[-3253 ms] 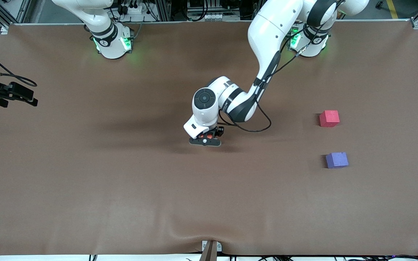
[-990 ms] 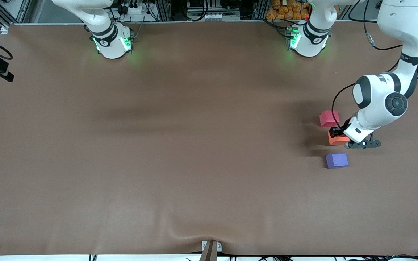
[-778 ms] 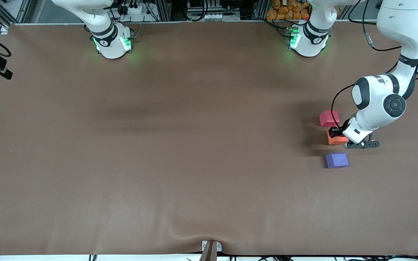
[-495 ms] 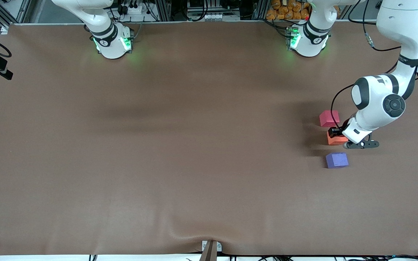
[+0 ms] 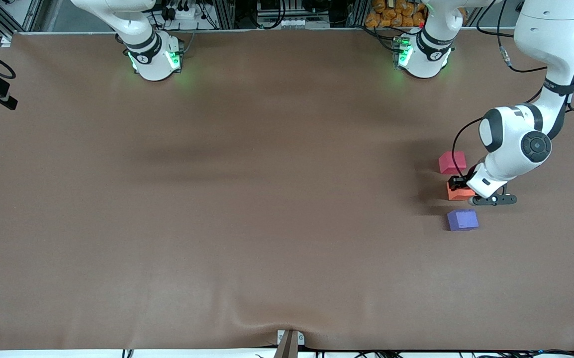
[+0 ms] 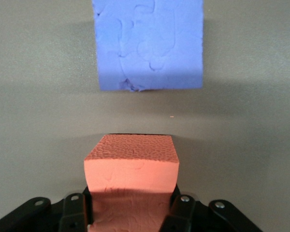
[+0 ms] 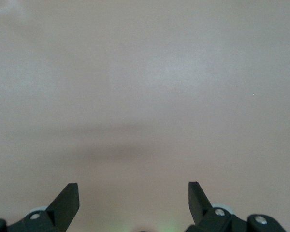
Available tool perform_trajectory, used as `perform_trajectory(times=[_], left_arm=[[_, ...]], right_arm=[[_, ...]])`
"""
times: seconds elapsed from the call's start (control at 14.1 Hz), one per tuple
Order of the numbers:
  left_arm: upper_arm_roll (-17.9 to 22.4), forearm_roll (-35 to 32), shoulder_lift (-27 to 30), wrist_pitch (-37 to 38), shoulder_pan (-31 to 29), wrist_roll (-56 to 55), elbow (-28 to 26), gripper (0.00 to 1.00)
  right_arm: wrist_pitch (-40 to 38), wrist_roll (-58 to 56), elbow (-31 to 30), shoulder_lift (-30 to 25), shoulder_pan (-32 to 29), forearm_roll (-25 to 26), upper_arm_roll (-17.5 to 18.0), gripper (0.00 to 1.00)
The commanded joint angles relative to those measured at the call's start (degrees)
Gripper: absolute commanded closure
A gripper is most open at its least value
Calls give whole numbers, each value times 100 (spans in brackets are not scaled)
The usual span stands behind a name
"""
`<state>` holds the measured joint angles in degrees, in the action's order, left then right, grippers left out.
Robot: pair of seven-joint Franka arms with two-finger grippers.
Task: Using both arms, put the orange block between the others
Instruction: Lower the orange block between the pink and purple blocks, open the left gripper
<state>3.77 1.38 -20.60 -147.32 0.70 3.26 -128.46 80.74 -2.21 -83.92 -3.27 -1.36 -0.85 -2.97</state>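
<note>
Left hand point(image 6: 130, 212) stayed clamped on orange block point(image 5: 457, 192), carried from tabletop point(image 5: 247, 199) centre, lowered between pinkish-red cube point(image 5: 452, 162) and purple-blue cube point(image 5: 462, 219). Placement nearly done; release pending. Right hand point(image 7: 134, 205) waited, fingers spread wide, empty.

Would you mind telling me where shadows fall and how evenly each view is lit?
Front view: soft dark bands lie across the tabletop mid-table, and a shadow darkens it beside the orange block. Left wrist view: a shadow band runs along the purple-blue cube and the orange block's lower face is shaded. Right wrist view: pale, washed-out tabletop with one faint shadow streak above the open right end effector.
</note>
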Motion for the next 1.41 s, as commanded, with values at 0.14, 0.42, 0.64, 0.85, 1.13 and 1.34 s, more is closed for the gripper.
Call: perform_trajectory(times=[0.14, 0.42, 0.64, 0.85, 1.13, 1.34], left_arm=[[-17, -86, -120, -209, 9, -62, 49, 87], [-35, -86, -155, -236, 18, -123, 58, 87], [-35, -86, -155, -236, 35, -141, 58, 87], [-78, -77, -155, -236, 35, -150, 58, 86], [-78, -77, -208, -244, 27, -150, 66, 82], [-78, -77, -252, -253, 27, -141, 137, 35]], right_arm=[[-23, 63, 96, 37, 75, 120, -37, 0], [-14, 63, 96, 46, 84, 120, -37, 0], [30, 63, 96, 46, 92, 111, -37, 0], [30, 63, 96, 46, 92, 111, -28, 0], [30, 63, 96, 55, 92, 111, -37, 0], [30, 63, 96, 46, 92, 111, -37, 0]])
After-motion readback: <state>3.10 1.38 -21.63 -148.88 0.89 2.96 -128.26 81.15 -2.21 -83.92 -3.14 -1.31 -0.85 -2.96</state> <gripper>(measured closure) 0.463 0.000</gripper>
